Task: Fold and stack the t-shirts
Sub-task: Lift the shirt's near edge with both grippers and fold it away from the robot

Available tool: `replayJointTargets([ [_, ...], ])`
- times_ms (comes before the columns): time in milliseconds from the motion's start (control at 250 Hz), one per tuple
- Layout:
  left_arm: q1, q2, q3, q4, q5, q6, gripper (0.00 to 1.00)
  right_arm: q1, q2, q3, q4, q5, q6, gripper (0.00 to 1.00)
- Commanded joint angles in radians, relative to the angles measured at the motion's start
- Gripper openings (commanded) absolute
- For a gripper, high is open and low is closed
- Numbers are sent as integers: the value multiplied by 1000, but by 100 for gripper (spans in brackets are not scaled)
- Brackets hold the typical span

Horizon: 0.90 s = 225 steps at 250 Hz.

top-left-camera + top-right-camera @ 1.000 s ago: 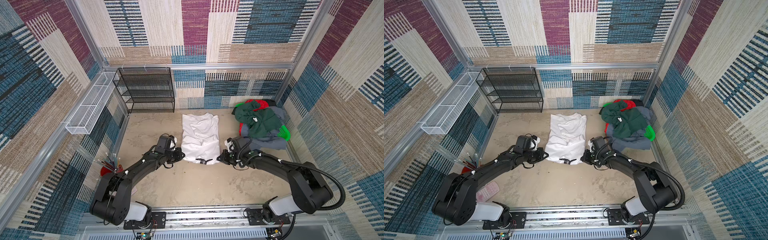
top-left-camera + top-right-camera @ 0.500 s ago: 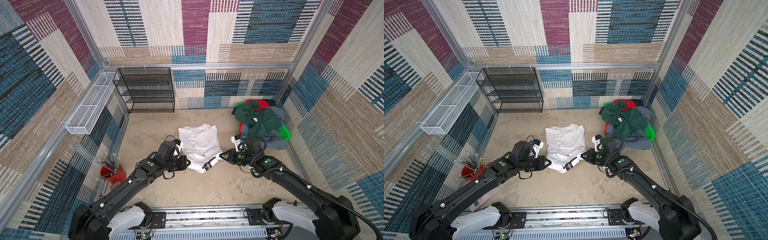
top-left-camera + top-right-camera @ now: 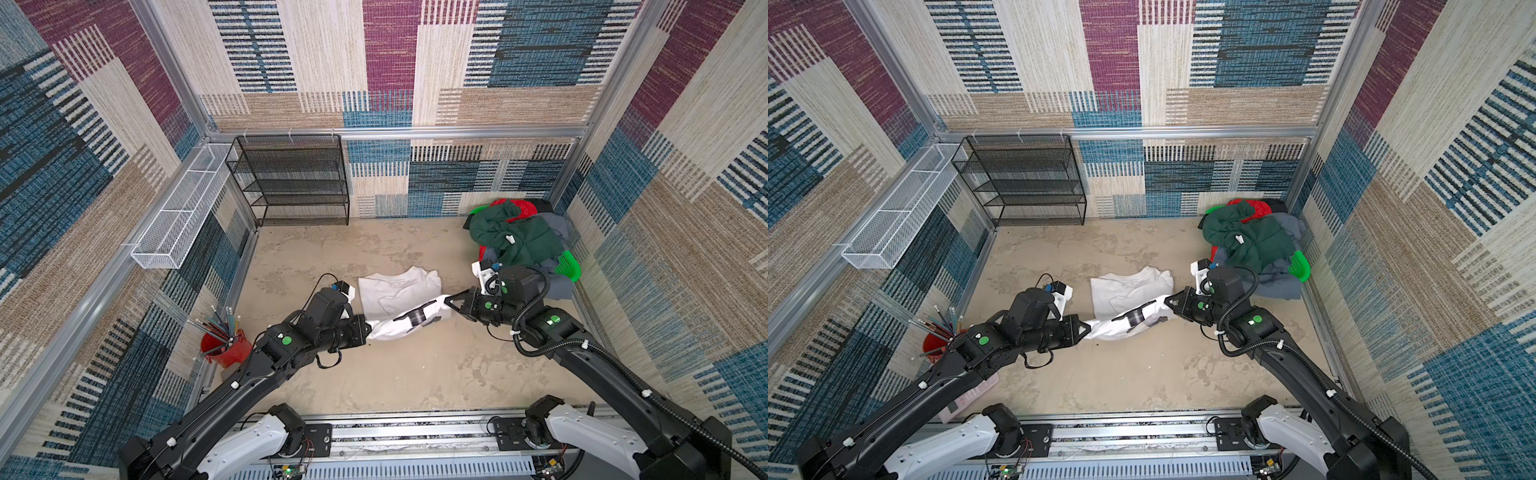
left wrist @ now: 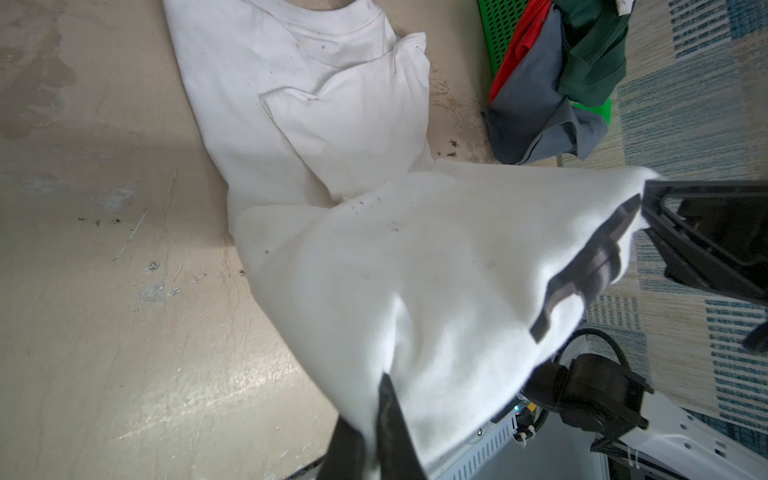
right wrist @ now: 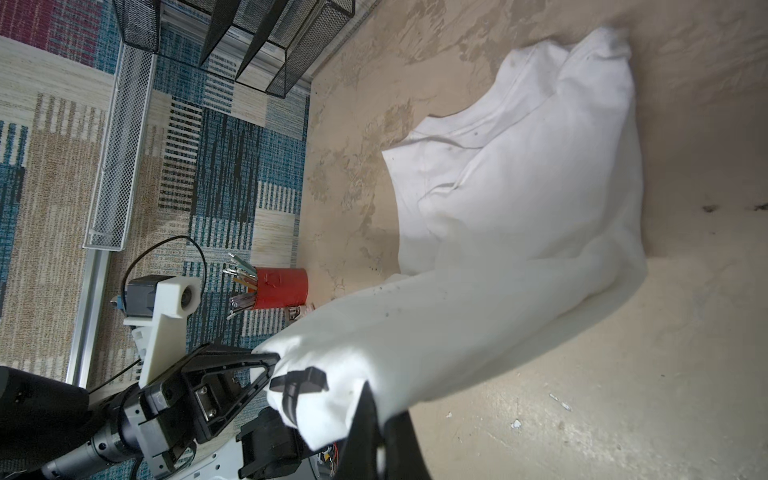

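The white t-shirt lies mid-table, collar end flat on the far side, its near printed hem held off the table. The left gripper is clamped on the hem's left corner and the right gripper on its right corner, with the cloth stretched between them. The remaining t-shirts, dark green, grey-blue and red, are heaped over the green basket at far right.

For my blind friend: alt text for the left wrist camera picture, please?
A white t-shirt hangs between the left end effector and the right end effector, each pinching a corner; its collar end lies on the beige table. Nearby, a pile of shirts drapes over a green basket.
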Motion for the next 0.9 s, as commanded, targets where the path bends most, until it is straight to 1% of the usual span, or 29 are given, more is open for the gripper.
replayJointTargets([
  [0,0,32,29,-17,-42,11,0,1,35,17,32,30,-17,0],
  [132,4,68,49,-1,-71,32,0,1,87,16,88,39,-26,0],
  [280,23,104,69,22,-104,53,0,1,169,67,82,41,-54,0],
  [356,49,129,71,43,-82,65,0,1,189,82,93,43,-58,0],
  [496,102,182,64,98,-29,73,0,-1,221,118,80,86,-71,0],
  [552,125,208,65,115,-4,78,0,-1,228,132,73,116,-60,0],
  [608,143,236,73,123,-3,83,0,-1,228,129,91,130,-48,0],
  [684,165,271,84,141,-4,91,0,-2,243,122,125,126,-37,0],
  [784,191,319,119,146,8,106,0,-8,291,146,129,120,-38,0],
  [896,202,372,167,138,10,116,0,-11,340,168,161,108,-41,0],
])
